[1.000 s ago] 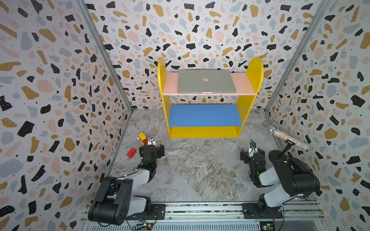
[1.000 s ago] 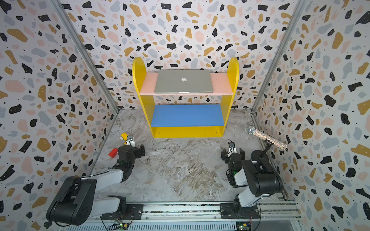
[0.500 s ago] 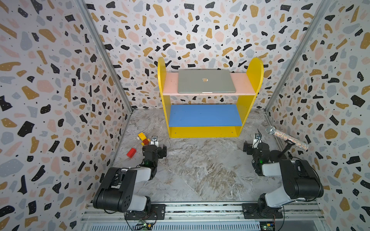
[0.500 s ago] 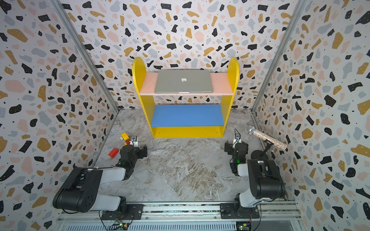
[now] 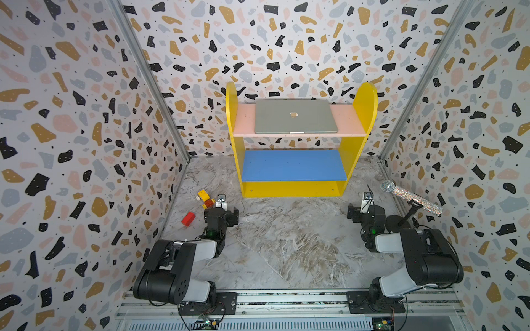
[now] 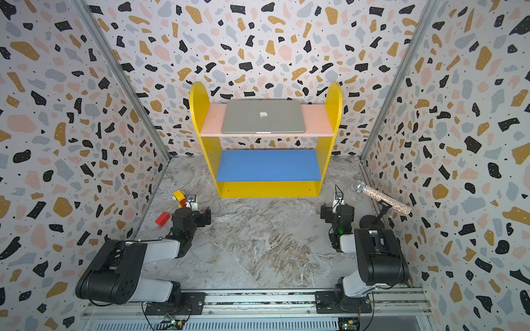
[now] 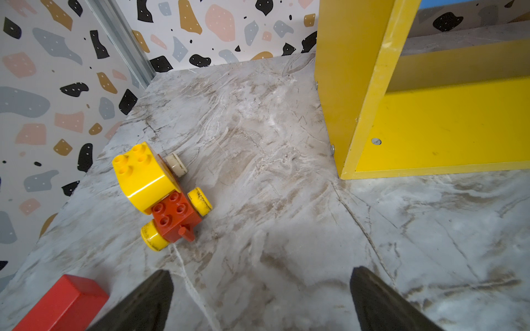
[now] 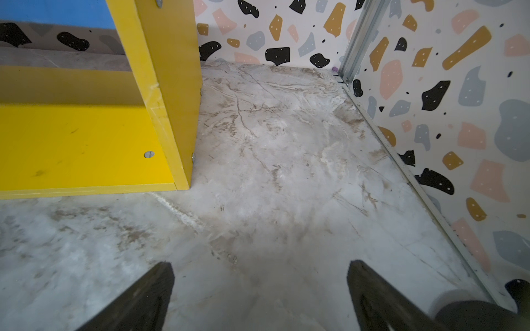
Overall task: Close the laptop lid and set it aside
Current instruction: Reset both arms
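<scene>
The thin silver-grey metal laptop (image 5: 295,117) lies flat on the pink top board (image 5: 243,120) of a yellow-sided shelf unit (image 5: 362,103) standing against the back wall. It sits about midway between the two rounded side panels, with its front edge close to the front edge of the board. Its lid (image 6: 263,120) is down, silver outside facing up with the pale logo in the middle, and nothing touches it. The blue lower board (image 5: 292,166) sits beneath. Both arms are folded low over the marble-patterned tabletop (image 5: 286,238), well apart from the shelf's top. In its wrist view the left gripper (image 7: 261,275) hangs over bare marble near the shelf's front corner, its dark fingers (image 7: 149,301) spread wide with nothing between them. Just beside it are a yellow and red brick toy car (image 7: 163,195) with yellow wheels and a plain red block (image 7: 63,301). The right gripper (image 8: 261,266) is likewise spread wide and empty, its fingers (image 8: 378,298) above the tabletop by the shelf's other front corner. Near that arm, by the side wall, a glittery silver microphone (image 5: 410,197) rests tilted on a black stand (image 5: 408,212).
</scene>
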Controlling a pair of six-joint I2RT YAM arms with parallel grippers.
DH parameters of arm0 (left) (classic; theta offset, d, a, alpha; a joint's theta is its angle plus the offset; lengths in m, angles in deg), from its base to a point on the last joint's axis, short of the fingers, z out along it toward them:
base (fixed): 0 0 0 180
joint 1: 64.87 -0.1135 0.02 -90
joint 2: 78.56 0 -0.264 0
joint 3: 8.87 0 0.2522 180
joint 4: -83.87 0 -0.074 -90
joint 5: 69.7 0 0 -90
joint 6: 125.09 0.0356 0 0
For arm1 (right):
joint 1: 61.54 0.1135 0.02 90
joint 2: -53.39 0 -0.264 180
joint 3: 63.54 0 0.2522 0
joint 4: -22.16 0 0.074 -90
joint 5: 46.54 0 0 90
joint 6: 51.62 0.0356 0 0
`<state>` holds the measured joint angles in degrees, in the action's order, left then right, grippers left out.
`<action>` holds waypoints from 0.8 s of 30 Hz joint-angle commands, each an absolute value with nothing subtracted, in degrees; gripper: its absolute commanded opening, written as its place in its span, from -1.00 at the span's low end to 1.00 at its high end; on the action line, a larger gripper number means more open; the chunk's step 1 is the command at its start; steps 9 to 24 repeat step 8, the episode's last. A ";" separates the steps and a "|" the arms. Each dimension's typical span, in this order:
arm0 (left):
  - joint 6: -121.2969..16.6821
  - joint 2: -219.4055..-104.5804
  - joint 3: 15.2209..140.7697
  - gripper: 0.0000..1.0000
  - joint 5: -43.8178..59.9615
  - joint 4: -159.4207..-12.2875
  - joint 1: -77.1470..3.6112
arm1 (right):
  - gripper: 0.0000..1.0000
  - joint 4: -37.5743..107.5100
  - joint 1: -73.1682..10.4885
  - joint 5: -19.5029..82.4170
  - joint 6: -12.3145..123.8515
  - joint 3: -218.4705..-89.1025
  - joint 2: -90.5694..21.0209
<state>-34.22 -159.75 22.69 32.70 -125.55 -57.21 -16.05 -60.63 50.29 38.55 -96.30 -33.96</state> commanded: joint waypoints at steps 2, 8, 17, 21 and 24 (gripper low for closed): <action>-33.77 -160.00 24.38 0.99 30.80 -127.88 -57.93 | 1.00 -12.76 -60.73 45.49 37.26 -98.67 -33.67; -34.10 -159.36 24.14 0.99 28.51 -127.60 -59.15 | 1.00 -13.16 -60.75 45.39 37.32 -98.25 -33.37; -34.10 -159.36 24.14 0.99 28.51 -127.60 -59.15 | 1.00 -13.16 -60.75 45.39 37.32 -98.25 -33.37; -34.10 -159.36 24.14 0.99 28.51 -127.60 -59.15 | 1.00 -13.16 -60.75 45.39 37.32 -98.25 -33.37; -34.10 -159.36 24.14 0.99 28.51 -127.60 -59.15 | 1.00 -13.16 -60.75 45.39 37.32 -98.25 -33.37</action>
